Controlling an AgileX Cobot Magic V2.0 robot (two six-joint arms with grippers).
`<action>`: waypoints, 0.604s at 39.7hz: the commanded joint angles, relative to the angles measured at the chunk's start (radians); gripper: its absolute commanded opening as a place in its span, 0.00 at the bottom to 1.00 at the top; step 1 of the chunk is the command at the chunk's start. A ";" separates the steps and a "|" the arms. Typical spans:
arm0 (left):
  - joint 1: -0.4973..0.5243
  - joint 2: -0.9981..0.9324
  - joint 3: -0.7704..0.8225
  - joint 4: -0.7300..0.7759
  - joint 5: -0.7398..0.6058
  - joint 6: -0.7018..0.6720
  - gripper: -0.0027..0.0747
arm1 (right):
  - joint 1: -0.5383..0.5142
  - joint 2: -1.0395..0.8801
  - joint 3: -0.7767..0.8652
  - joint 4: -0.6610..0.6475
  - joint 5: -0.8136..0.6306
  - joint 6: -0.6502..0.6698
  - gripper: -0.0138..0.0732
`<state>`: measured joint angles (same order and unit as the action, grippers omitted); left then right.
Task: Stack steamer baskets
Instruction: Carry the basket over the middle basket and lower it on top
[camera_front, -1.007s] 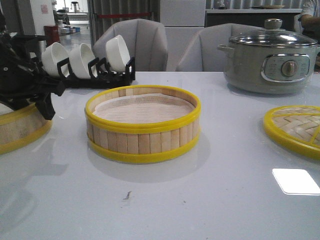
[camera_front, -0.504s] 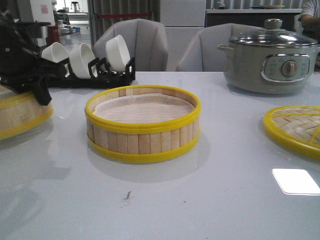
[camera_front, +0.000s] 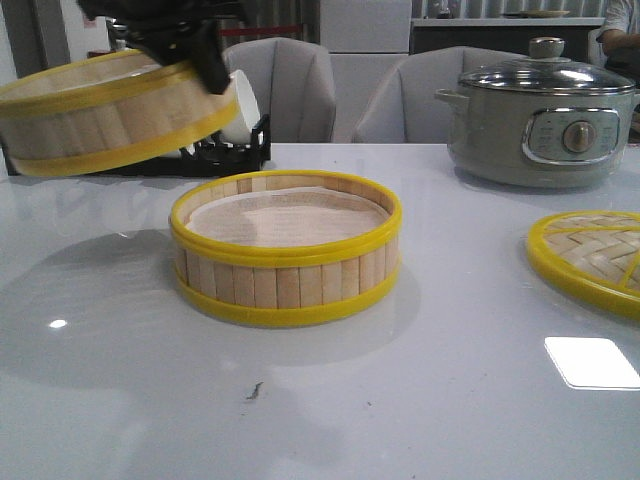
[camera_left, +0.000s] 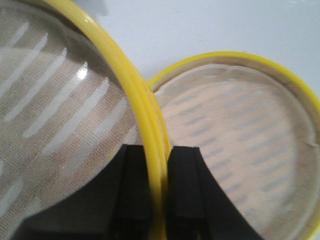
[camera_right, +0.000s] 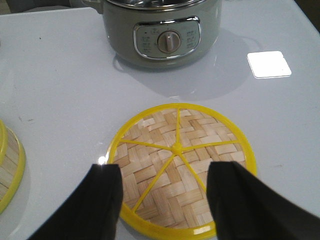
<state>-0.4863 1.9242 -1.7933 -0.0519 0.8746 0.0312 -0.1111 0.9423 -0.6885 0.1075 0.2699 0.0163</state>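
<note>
One steamer basket (camera_front: 285, 250) with slatted bamboo wall, yellow rims and a pale liner rests on the table's middle. A second steamer basket (camera_front: 105, 115) hangs tilted in the air up and to the left of it, held by my left gripper (camera_front: 205, 55) at its right rim. In the left wrist view the left gripper (camera_left: 159, 157) is shut on the held steamer basket's yellow rim (camera_left: 127, 75), with the resting steamer basket (camera_left: 235, 145) below. My right gripper (camera_right: 165, 185) stands open above the flat woven lid (camera_right: 182, 165).
A grey electric pot (camera_front: 545, 120) with glass lid stands at the back right. The woven lid (camera_front: 590, 260) lies at the right edge. A black rack with white bowls (camera_front: 235, 130) sits behind the held basket. Two grey chairs stand beyond the table.
The left gripper has lifted its basket from the table at the left edge up into the air and rightward, toward the resting basket. The resting basket, pot and lid have not moved.
</note>
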 joint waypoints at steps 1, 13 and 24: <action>-0.089 -0.060 -0.040 0.001 -0.060 0.002 0.16 | 0.003 -0.006 -0.042 -0.004 -0.064 -0.002 0.72; -0.246 0.017 -0.040 0.001 -0.100 0.002 0.16 | 0.003 -0.006 -0.042 0.001 -0.055 -0.001 0.72; -0.290 0.081 -0.040 0.001 -0.125 0.002 0.16 | 0.003 -0.006 -0.042 0.003 -0.052 -0.001 0.72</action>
<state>-0.7646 2.0595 -1.7950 -0.0544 0.8325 0.0312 -0.1111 0.9423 -0.6885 0.1075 0.2881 0.0163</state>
